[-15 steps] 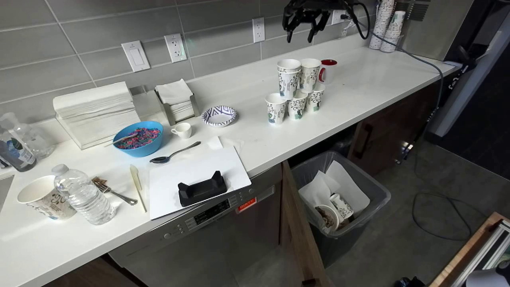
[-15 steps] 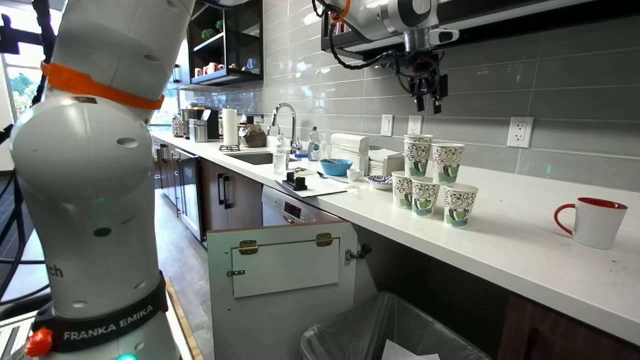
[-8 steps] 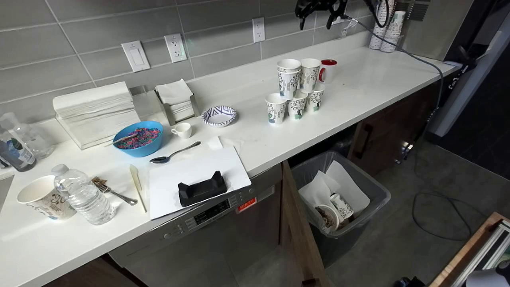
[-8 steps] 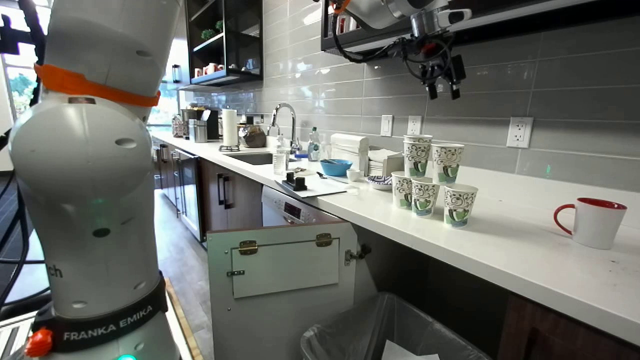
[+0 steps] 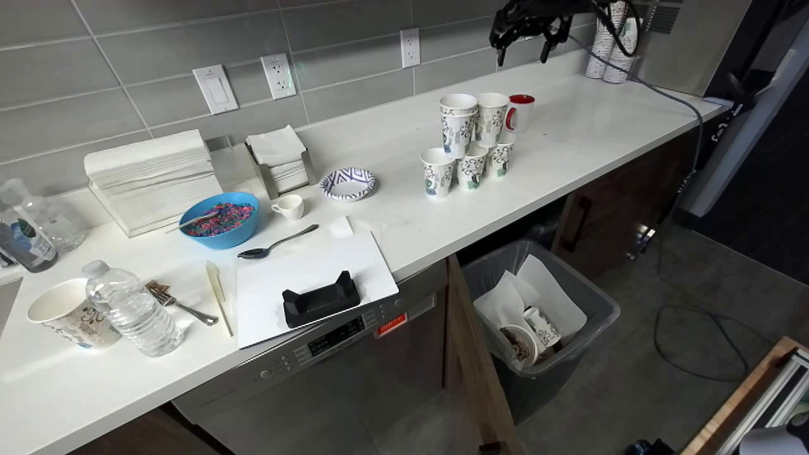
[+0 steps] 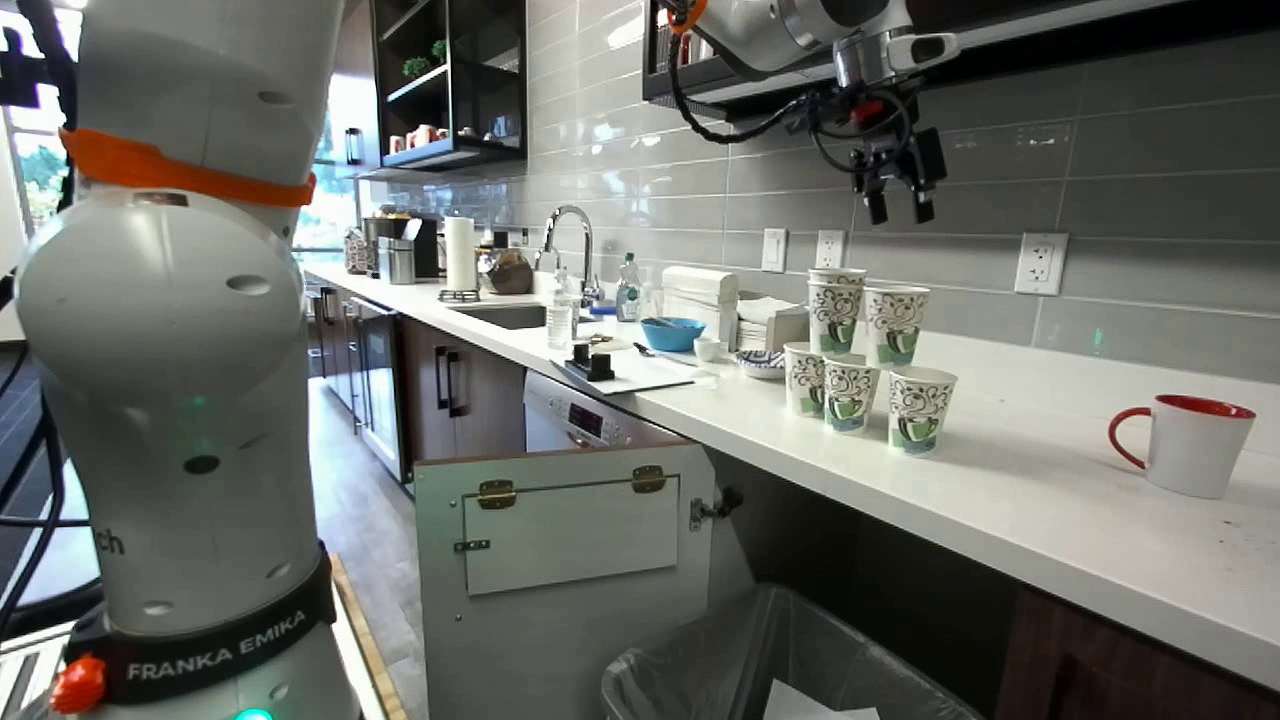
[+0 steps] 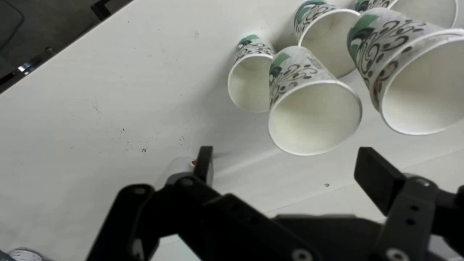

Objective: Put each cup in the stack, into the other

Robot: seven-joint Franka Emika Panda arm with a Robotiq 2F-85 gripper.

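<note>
On the desk (image 6: 1050,500), the stack of patterned cups (image 6: 862,378) stands in two tiers: three upright cups (image 5: 471,169) below, with a nested pair (image 6: 834,320) and a single cup (image 6: 896,328) resting upright on top of them. The hand (image 5: 523,59) hangs above, apart from them all, its fingers (image 7: 377,177) spread wide. A red-and-white mug (image 6: 1195,448) stands upright on the same desk, apart from the stack.

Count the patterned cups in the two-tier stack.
6 visible in an exterior view. Bottom: left cup, middle cup and right cup. Top left: an outer cup with an inner cup nested inside; top right: a lone cup. More may be hidden inside.
</note>
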